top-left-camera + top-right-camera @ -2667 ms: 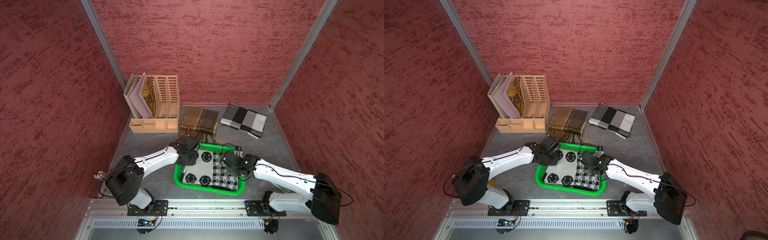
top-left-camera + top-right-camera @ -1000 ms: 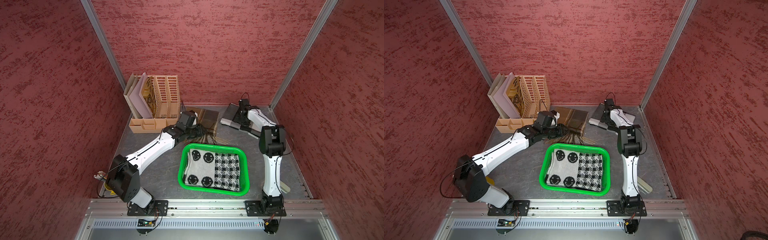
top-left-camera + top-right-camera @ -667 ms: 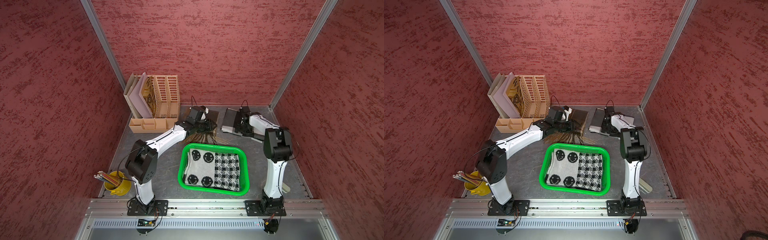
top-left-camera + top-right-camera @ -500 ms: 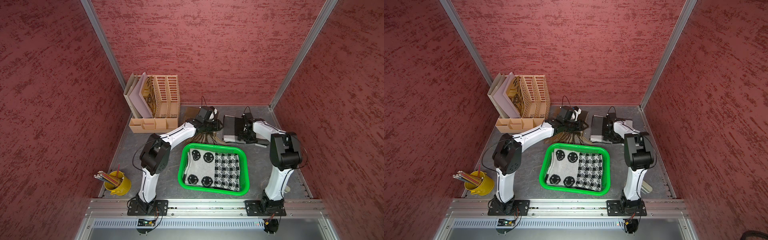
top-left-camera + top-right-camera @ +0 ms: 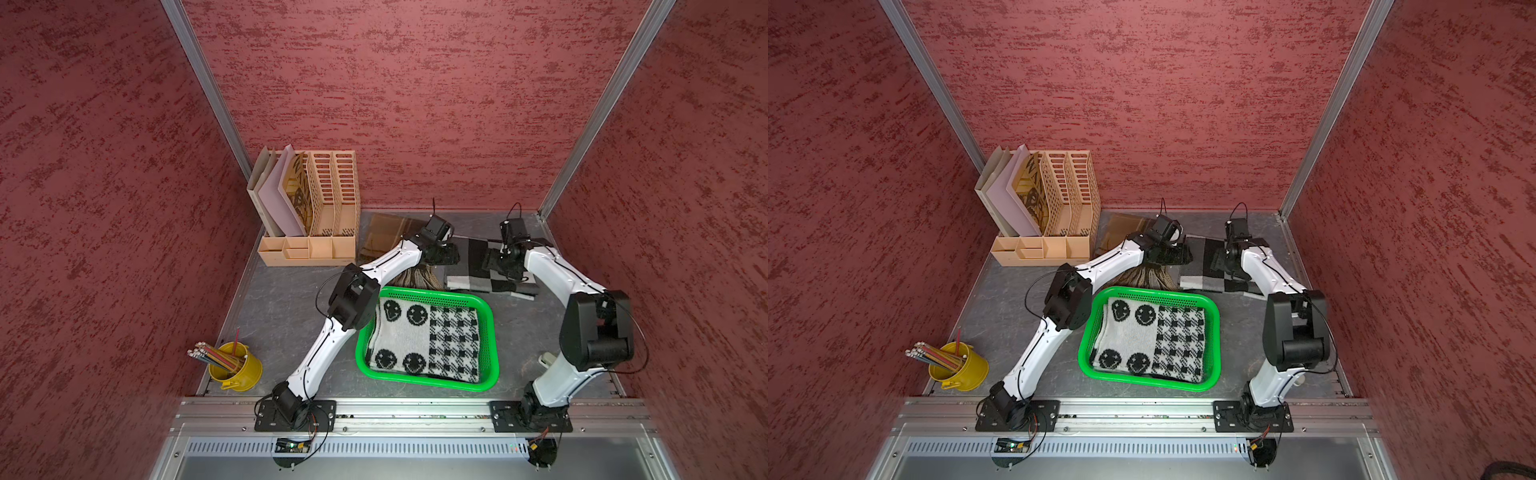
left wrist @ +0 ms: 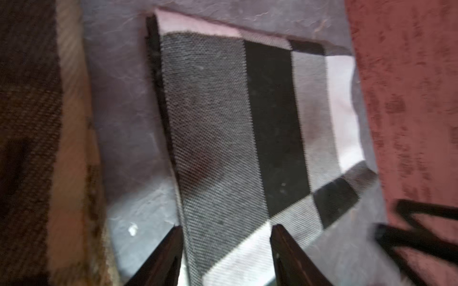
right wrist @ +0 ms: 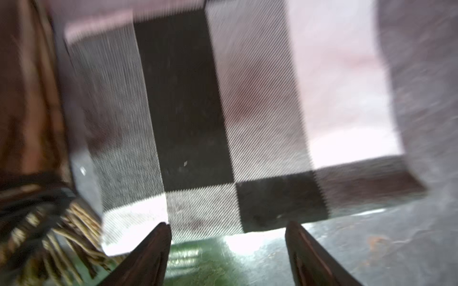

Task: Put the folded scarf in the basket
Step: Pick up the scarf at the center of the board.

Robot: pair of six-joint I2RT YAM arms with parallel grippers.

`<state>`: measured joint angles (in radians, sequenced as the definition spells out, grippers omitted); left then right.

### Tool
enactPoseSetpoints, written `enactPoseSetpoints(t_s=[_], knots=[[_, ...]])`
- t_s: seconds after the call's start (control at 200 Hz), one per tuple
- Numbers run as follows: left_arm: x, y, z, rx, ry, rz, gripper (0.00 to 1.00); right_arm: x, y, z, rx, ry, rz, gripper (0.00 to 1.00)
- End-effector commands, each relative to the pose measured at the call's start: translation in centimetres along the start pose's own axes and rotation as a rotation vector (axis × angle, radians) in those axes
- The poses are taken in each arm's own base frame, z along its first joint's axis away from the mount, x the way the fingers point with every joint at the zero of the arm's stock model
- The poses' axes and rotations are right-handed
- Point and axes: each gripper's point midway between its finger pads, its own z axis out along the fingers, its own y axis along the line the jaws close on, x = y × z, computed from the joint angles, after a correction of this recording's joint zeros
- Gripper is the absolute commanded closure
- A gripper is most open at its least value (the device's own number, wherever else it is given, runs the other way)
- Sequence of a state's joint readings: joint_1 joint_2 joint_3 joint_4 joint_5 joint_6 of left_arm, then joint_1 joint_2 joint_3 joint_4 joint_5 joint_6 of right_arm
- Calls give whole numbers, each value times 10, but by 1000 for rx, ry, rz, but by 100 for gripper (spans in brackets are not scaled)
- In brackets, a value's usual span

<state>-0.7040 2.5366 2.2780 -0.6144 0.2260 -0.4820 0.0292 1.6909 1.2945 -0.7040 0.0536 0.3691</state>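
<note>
**Checked scarf still on the table**

The grey-and-black checked scarf (image 5: 469,270) lies flat just above the green basket (image 5: 432,293) in both top views, right of centre; not lifted, so I'd say grasp, carry and drop all remain; a smiley-patterned scarf (image 5: 415,340) already covers the basket floor. The left gripper (image 6: 226,230) has its jaws wide, the scarf's edge between them; the right gripper (image 7: 228,227) is likewise wide, astride another edge; neither seems to pinch cloth. A brown fringed scarf (image 5: 382,237) lies to the left.

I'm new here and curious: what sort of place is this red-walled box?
Probably a robot test booth, not a real room: a left arm and right arm bolted to a metal rail, red panel walls, and staged props like a file organiser and pencil cup.
</note>
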Motion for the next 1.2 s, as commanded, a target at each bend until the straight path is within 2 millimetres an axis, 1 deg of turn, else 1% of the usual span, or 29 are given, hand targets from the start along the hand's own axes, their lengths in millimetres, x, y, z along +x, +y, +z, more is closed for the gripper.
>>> enactPoseSetpoints(t_s=[0.0,0.075,0.155,0.3,0.461,0.546,0.676,0.791,0.876,1.052,1.197], knots=[[-6,13,8,-33,-6,10,38,-20,-40,4,59,-22,85,21],[-6,12,17,1,7,11,37,-27,-62,11,51,-14,159,19],[-1,13,26,19,33,0,37,-33,-81,22,34,-2,229,18],[4,7,37,73,53,-17,38,-44,-98,43,-28,26,281,16],[10,16,43,60,76,-45,40,-49,-116,57,-69,45,355,16],[13,13,45,84,88,-41,40,-49,-118,61,-82,53,349,16],[21,1,48,141,117,-37,44,-37,-115,75,-102,103,346,16],[26,-6,49,156,131,-35,46,-33,-117,84,-104,121,340,16],[28,-5,52,157,133,-36,47,-31,-114,92,-118,150,330,16],[29,-7,53,169,137,-49,55,-27,-108,101,-148,175,333,20],[28,-9,55,187,128,-63,54,-20,-102,106,-161,200,322,24]])
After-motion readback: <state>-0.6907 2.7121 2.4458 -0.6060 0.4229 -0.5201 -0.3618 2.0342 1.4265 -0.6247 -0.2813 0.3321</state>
